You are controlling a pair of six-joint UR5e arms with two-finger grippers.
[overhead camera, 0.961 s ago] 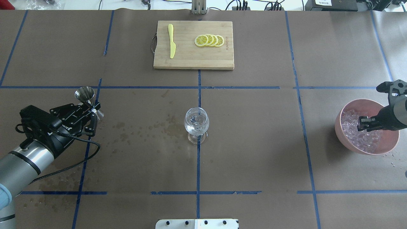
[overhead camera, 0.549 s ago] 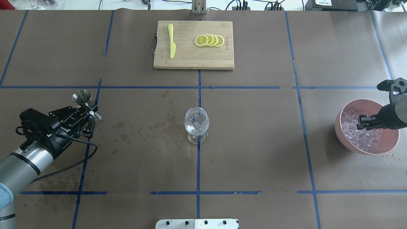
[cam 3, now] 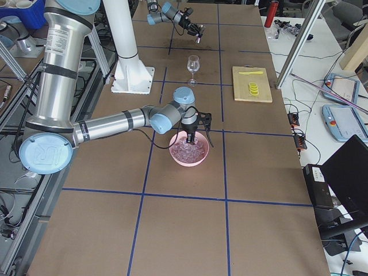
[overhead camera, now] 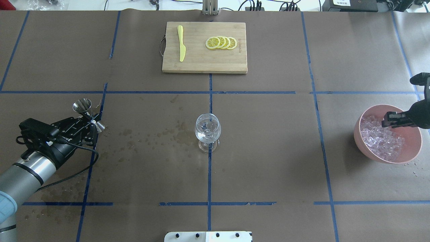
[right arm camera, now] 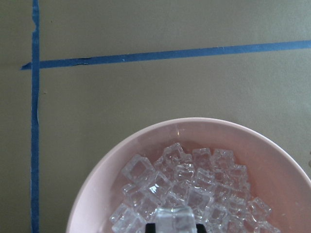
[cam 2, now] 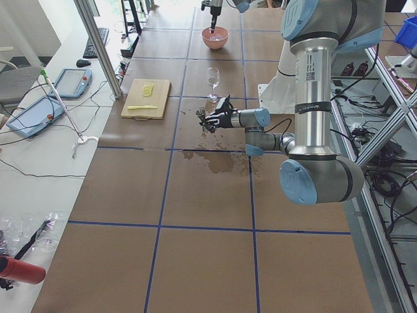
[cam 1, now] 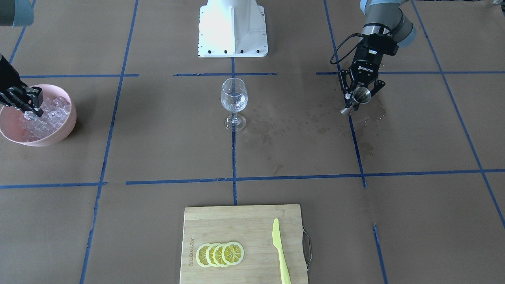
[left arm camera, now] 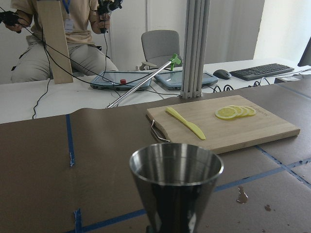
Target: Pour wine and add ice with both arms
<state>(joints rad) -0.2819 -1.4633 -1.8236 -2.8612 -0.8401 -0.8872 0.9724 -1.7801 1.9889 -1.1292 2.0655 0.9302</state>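
Note:
A stemmed wine glass [overhead camera: 208,129] stands at the table's middle with a little clear wine in it, hardly visible. My left gripper [overhead camera: 93,120] is at the left, shut on a steel jigger [overhead camera: 82,105] that stands at the lower middle of the left wrist view [left arm camera: 176,187], upright and empty. At the right, a pink bowl [overhead camera: 356,133] holds a heap of ice [overhead camera: 383,143]. My right gripper [overhead camera: 386,120] hangs just above the heap, shut on one ice cube [right arm camera: 175,219] between its fingertips.
A bamboo cutting board [overhead camera: 201,64] at the far middle carries lemon slices [overhead camera: 221,42] and a yellow knife [overhead camera: 181,43]. Wet spots [overhead camera: 151,137] mark the brown paper between jigger and glass. The white pedestal [cam 1: 232,27] stands at the robot's side.
My left gripper has drawn back leftward and lower with the jigger. My right gripper has risen a little, staying over the heap.

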